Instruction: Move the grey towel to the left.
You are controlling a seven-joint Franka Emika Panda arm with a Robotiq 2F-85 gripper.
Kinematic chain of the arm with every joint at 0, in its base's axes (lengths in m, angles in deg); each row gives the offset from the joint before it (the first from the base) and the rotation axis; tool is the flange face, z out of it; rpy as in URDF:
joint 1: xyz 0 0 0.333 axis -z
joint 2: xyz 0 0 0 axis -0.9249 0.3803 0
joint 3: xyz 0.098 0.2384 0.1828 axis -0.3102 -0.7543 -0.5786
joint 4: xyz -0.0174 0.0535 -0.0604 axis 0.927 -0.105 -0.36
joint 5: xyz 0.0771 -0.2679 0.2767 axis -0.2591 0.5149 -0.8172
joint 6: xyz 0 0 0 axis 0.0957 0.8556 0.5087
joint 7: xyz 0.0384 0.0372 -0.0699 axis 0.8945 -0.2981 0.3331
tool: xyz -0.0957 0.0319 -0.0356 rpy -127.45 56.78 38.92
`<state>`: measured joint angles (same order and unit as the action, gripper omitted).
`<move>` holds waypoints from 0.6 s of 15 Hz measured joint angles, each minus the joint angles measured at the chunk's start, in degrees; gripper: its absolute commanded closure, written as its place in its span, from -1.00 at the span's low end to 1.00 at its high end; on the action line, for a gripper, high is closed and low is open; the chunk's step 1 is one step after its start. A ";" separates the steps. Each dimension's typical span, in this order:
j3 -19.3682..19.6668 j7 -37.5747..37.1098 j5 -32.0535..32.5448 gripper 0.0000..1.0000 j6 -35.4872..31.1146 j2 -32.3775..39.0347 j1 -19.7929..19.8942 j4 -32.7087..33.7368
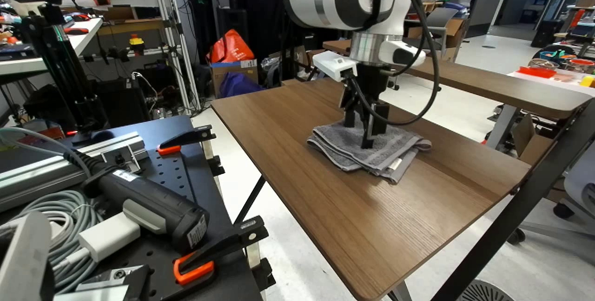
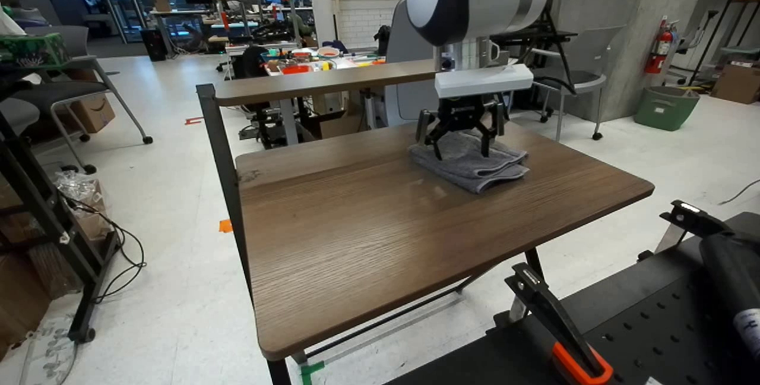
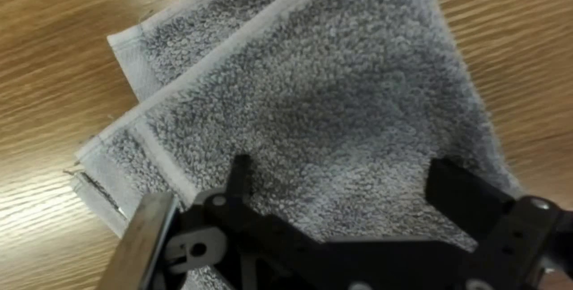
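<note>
The grey towel lies folded in uneven layers on the brown wooden tabletop, and it shows in an exterior view and in the wrist view. My gripper points straight down onto the towel, and it also shows in an exterior view. In the wrist view the two black fingers stand wide apart, with their tips at the towel's surface. The cloth between them bulges up a little. The towel's near part is hidden behind the gripper body in the wrist view.
The wooden table has a raised shelf along one side, held by a black post. A black cart with clamps, cables and a handheld tool stands across a gap from the table.
</note>
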<state>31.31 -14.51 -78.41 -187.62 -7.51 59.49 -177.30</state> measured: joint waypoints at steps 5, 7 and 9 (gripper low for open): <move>-0.98 -0.04 0.21 -1.00 0.37 1.20 -5.71 2.67; -1.36 -0.04 0.59 -1.00 0.54 1.57 -7.27 3.56; -1.45 -0.04 1.36 -1.00 0.60 1.57 -8.23 4.09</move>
<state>29.86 -14.55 -77.05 -187.02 -5.94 51.25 -173.22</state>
